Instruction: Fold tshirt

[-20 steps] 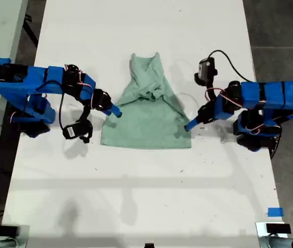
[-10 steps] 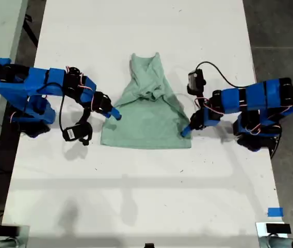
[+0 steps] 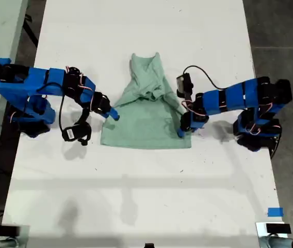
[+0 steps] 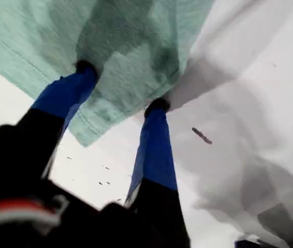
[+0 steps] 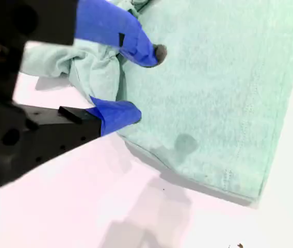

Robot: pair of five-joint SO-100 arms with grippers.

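My first gripper (image 4: 120, 87) has its jaws apart. One tip presses on the tshirt (image 4: 131, 31), the other sits at the cloth's edge close to a bottom corner. Nothing is pinched yet. In the exterior view this is the arm on the right, with the gripper (image 3: 180, 132) at the shirt's right side near the hem.

My second gripper (image 5: 147, 83) is also open, straddling the shirt's side edge. One finger is over the cloth (image 5: 213, 77), the other high above the edge beside a bunched sleeve. That is the arm on the exterior view's left, with the gripper (image 3: 114, 114) above the shirt's left edge.

The tshirt (image 3: 146, 124) lies mid-table (image 3: 136, 196), its lower body flat and the sleeves already pulled in and crumpled across the chest.

The step looks like grabbing the right side edge for the next fold. To do it well:
- Get the lower finger under the edge before closing.
- Take all layers, not only the top one.
- Close only the first gripper and lift evenly.

The second gripper risks catching the loose sleeve bunch and dragging the earlier fold open.
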